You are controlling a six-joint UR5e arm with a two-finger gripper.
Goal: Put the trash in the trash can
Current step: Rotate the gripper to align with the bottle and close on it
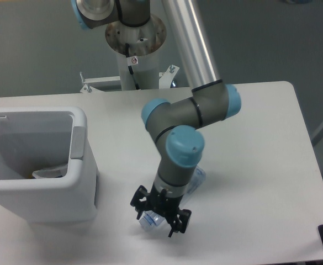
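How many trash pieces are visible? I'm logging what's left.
2: the bottle on the table under the gripper, and a wrapper already inside the trash can; more could be hidden inside.

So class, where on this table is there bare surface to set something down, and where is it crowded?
Bare: the right half of the table, from the arm to the right edge, and the back strip behind the trash can. Crowded: front centre, where the tool sits over the bottle close beside the can.
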